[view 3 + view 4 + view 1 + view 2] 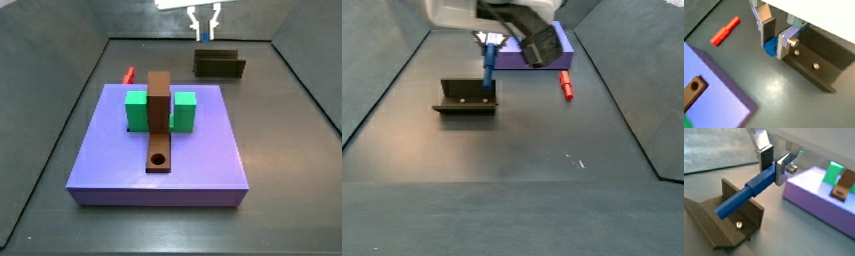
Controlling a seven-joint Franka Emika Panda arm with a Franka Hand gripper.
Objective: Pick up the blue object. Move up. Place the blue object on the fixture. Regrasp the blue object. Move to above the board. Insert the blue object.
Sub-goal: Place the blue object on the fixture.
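Note:
The blue object (pixel 743 197) is a slim blue peg. It hangs tilted, its free end in the air above the dark fixture (pixel 717 225). My gripper (pixel 775 173) is shut on the peg's other end, with the flat fingers (pixel 767 159) on either side of it. In a wrist view the peg's blue end (pixel 769 48) shows between the fingers, beside the fixture (pixel 821 62). In a side view the gripper (pixel 486 47) holds the peg (pixel 488 68) slanting down to the fixture (pixel 465 98). The lavender board (pixel 160 150) lies nearer the camera than the fixture (pixel 218 63).
A red peg (pixel 725 30) lies flat on the dark floor, also seen in both side views (pixel 565 84) (pixel 128 74). The board carries two green blocks (pixel 136 110) and a long brown bar (pixel 159 120) with a round hole. Dark walls enclose the floor.

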